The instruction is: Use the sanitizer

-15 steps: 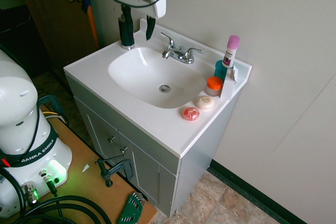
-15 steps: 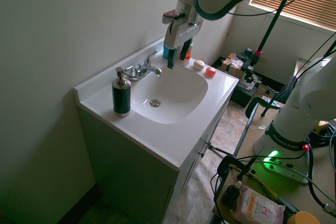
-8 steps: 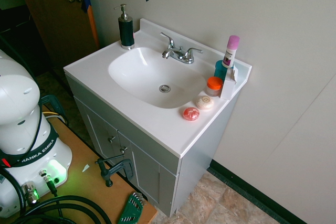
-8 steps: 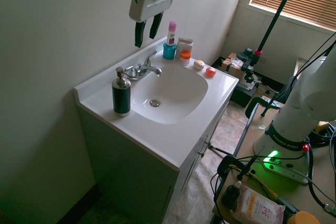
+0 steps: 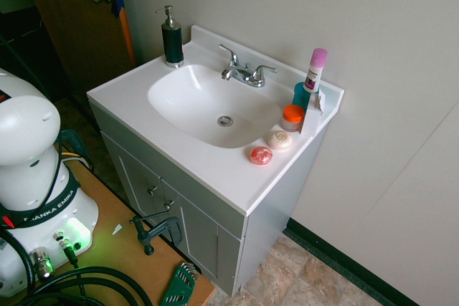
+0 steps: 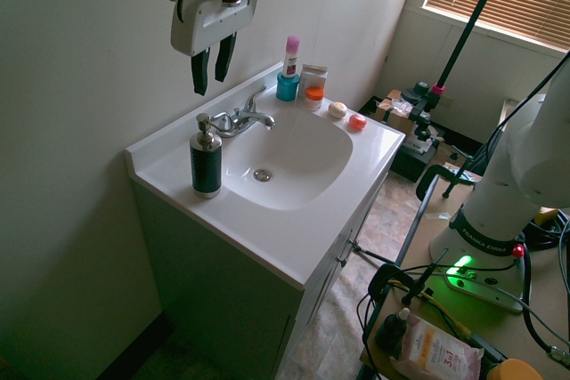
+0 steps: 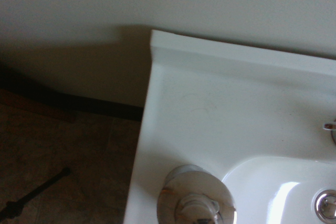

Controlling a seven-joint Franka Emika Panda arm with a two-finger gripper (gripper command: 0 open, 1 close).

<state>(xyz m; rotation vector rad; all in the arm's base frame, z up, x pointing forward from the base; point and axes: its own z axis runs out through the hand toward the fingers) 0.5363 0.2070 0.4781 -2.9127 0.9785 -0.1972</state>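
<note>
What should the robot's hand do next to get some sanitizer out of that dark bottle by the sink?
Probably come straight down. The hand hangs open well above the slim dark pump bottle with the silver pump head, which stands upright on the white sink counter, untouched. In the wrist view the silver pump head sits nearly below, so lowering onto it looks like the move.

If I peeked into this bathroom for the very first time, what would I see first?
Probably the robot's gripper, its two dark fingers open, hanging in the air above the slim dark pump bottle of sanitizer at the white sink counter's back corner. Then the tube with the bright pink cap at the counter's other end, near the orange-lidded jar.
</note>
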